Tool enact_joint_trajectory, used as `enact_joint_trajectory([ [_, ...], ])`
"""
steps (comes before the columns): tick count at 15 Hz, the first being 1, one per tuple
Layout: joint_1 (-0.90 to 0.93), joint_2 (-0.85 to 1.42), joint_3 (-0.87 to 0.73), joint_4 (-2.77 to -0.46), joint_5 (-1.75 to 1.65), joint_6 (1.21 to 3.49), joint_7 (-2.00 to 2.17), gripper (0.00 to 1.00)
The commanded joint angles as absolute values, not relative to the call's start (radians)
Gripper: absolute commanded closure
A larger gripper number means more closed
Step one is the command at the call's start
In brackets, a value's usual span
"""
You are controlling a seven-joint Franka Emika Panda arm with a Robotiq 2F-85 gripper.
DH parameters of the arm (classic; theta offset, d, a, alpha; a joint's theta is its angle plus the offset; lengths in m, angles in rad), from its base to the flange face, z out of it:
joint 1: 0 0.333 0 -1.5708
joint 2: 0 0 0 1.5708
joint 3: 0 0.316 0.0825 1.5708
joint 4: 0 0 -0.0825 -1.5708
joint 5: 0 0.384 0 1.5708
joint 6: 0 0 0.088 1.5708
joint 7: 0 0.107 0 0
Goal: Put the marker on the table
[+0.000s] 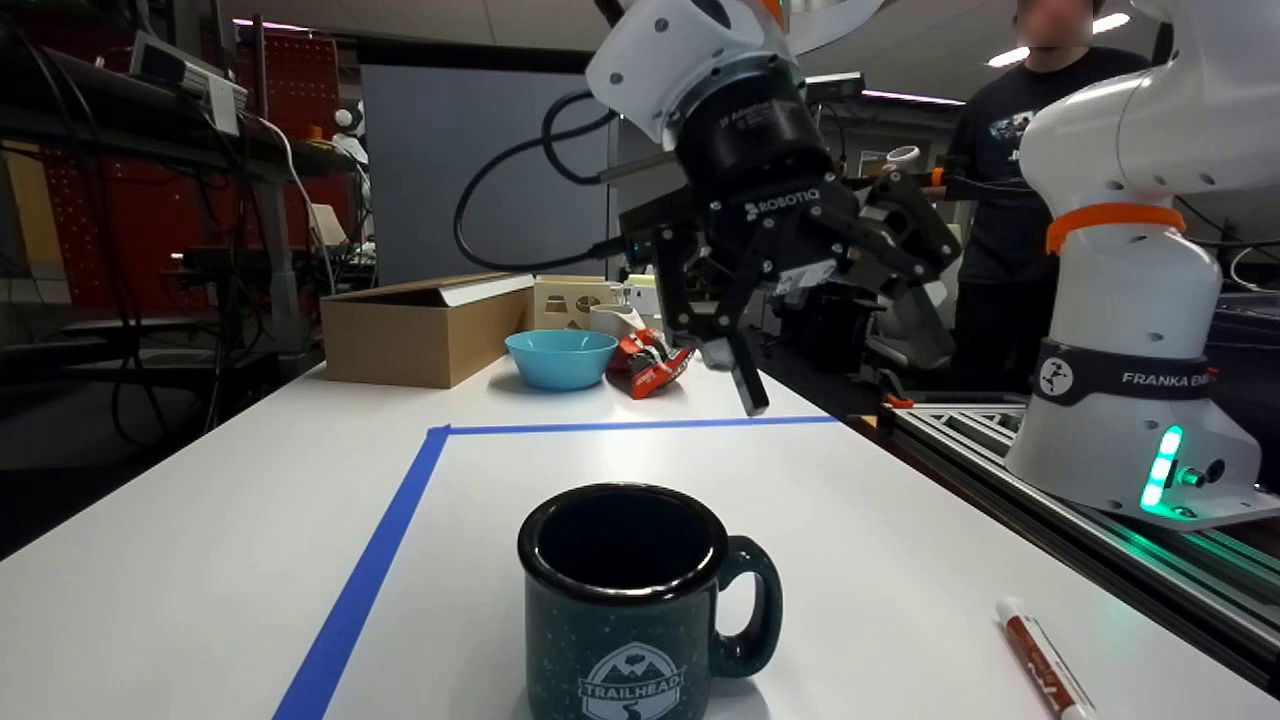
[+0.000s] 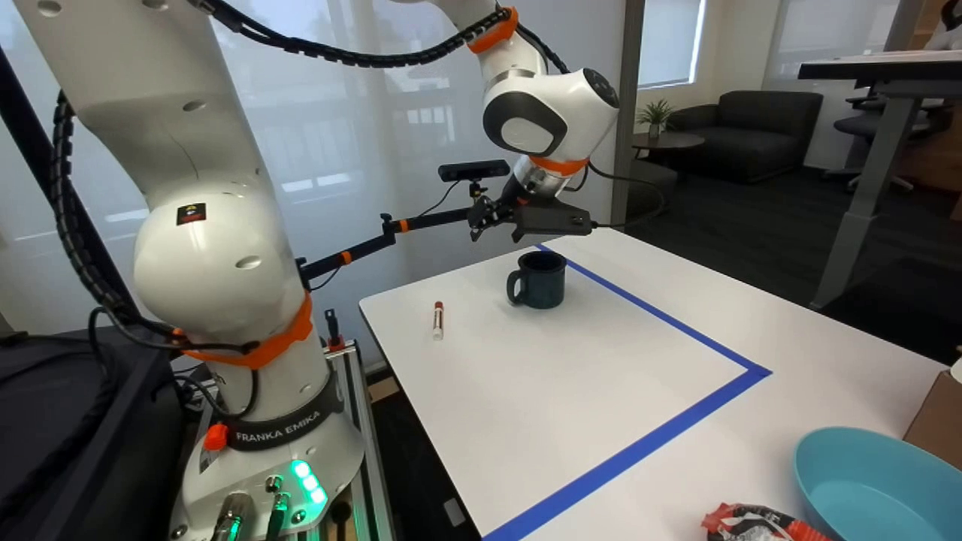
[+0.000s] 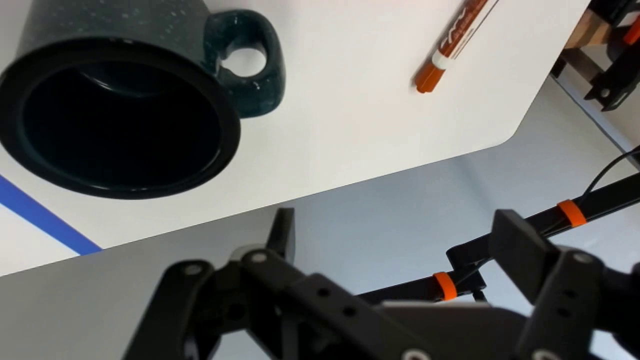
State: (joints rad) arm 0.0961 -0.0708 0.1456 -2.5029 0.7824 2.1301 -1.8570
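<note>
The table point(image 2: 496, 391) is bright and white in all views. In an exterior view, diffuse light comes through the shade point(image 2: 361, 150). In an exterior view, ceiling lamps point(image 1: 1008, 56) burn out to white, the left side sinks into dimness, and a face point(image 1: 1055, 22) is blurred; the mug point(image 1: 622, 630) and bowl point(image 1: 562, 360) throw soft shadows. A green light point(image 1: 1161, 466) glows on the base point(image 1: 1105, 450) and tints the rail point(image 1: 1130, 555). In the wrist view, the mug's inside is nearly black, with thin glints along the rim; the marker point(image 3: 461, 35) is fairly sharp, while the gripper point(image 3: 394, 222) is a little out of focus.
</note>
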Motion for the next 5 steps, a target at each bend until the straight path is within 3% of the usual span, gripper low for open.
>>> enact_joint_trajectory([
  [1, 0.11, -0.096, 0.122, -2.51, 0.768, 2.128, -1.824, 0.0],
  [5, 0.111, -0.155, 0.106, -2.538, 0.751, 2.126, -1.777, 0.0],
])
